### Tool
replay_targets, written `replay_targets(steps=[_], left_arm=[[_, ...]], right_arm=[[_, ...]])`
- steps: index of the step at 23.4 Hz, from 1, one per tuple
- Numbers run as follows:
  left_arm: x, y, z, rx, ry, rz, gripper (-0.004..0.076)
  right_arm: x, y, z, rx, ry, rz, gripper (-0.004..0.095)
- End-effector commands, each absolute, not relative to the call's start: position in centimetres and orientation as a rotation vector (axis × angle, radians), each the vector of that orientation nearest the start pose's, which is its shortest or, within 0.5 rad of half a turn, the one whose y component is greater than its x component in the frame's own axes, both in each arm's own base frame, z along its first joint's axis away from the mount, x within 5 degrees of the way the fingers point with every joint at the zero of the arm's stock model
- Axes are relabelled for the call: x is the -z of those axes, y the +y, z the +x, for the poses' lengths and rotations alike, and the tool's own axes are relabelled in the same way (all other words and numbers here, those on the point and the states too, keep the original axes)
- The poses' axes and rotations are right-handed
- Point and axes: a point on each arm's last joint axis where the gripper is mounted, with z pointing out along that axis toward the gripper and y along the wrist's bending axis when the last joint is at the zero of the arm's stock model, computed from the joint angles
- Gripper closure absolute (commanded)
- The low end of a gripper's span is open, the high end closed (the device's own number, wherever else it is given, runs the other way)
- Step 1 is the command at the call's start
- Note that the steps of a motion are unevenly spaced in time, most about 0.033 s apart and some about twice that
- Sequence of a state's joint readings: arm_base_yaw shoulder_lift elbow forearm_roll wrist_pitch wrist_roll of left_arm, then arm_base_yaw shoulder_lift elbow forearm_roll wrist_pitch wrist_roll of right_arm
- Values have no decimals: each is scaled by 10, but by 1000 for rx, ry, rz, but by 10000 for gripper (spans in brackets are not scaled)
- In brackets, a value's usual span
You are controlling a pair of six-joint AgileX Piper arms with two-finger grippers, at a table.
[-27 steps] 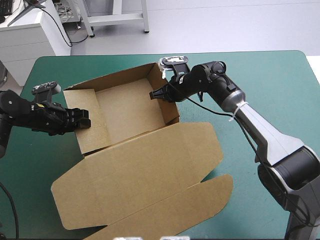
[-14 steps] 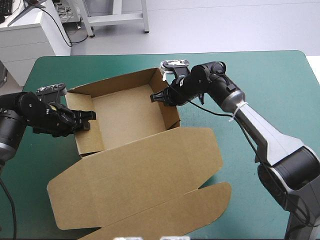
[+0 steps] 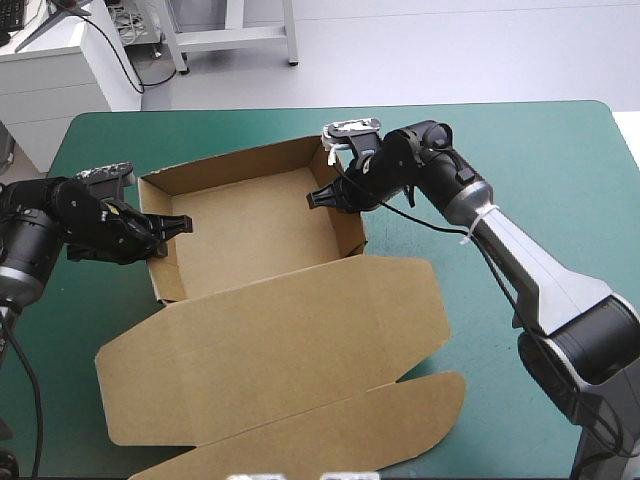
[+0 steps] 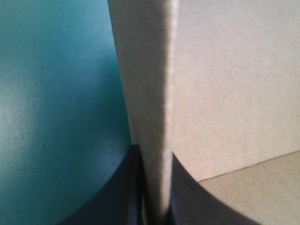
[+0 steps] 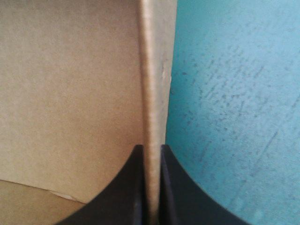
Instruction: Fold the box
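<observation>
**Brown board box: open tray, both side walls pinched**

- **Left gripper** (image 3: 172, 227): the two black fingers are pressed almost together on the top edge of the left side wall (image 4: 152, 84). One finger is inside the tray and one outside. The board runs straight ahead from between them.
- **Right gripper** (image 3: 325, 195): it pinches the right side wall (image 5: 152, 70) the same way. The tray's inner face lies on one side of it and the teal-green table cover (image 5: 234, 93) on the other.
- **Reason for the holds (judged):** the opposed grips appear to keep both walls upright and square while the folds settle.
- **Box** (image 3: 250, 235): a cut sheet of brown cardboard, now held up as an open tray. It spans the gap between the two grippers.
- **Far wall** (image 3: 225, 165): upright, beyond both sets of fingers, joining the two held walls.
- **Contents:** none; the tray floor is bare board.
- **Lid** (image 3: 280, 340): it is held up off the cover, joined to the tray's near side, and reaches back past both grippers toward the robot.
- **Tuck flap** (image 3: 330, 425): long and rounded, at the lid's outer end close to the table's near edge.
- **Progress (judged):** well along, with all the walls raised.
</observation>
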State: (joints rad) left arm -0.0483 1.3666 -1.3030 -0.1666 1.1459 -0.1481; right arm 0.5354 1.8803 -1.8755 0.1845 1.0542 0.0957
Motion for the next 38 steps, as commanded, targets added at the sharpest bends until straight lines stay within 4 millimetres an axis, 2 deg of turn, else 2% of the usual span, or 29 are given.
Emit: replay_targets(steps=[1, 5, 8, 11, 13, 17, 21, 23, 28, 30, 32, 34, 36, 38], left_arm=[[-384, -29, 281, 308, 2529, -143, 733], [-386, -40, 308, 273, 2550, -78, 733], [-379, -68, 335, 230, 2570, 50, 733], [-362, -102, 362, 266, 2609, 138, 732], [-351, -113, 371, 269, 2635, 164, 732], [-328, -123, 384, 264, 2701, 185, 732], [-307, -126, 390, 245, 2783, 199, 732], [-300, -126, 391, 227, 2811, 261, 732], [-300, -125, 392, 216, 2812, 270, 731], [-300, -126, 391, 218, 2813, 279, 720], [-302, -126, 391, 230, 2816, 282, 599], [-304, -126, 392, 229, 2805, 282, 461], [-305, -127, 392, 230, 2793, 320, 304], [-306, -131, 391, 284, 2786, 383, 194]], right_arm=[[-377, 214, 341, -393, 2504, -560, 907], [-377, 204, 339, -271, 2544, -572, 908], [-376, 189, 342, -230, 2603, -526, 908], [-362, 173, 349, -230, 2671, -441, 908], [-352, 166, 351, -227, 2712, -417, 908], [-331, 160, 352, -209, 2764, -400, 908], [-322, 164, 357, -239, 2748, -389, 908], [-317, 166, 361, -243, 2749, -387, 908], [-313, 165, 364, -215, 2756, -353, 899], [-312, 163, 365, -188, 2754, -351, 847], [-314, 156, 366, -89, 2767, -244, 572], [-316, 153, 367, -40, 2759, -240, 413], [-318, 154, 367, -63, 2756, -232, 394], [-318, 154, 367, -66, 2757, -232, 393]])
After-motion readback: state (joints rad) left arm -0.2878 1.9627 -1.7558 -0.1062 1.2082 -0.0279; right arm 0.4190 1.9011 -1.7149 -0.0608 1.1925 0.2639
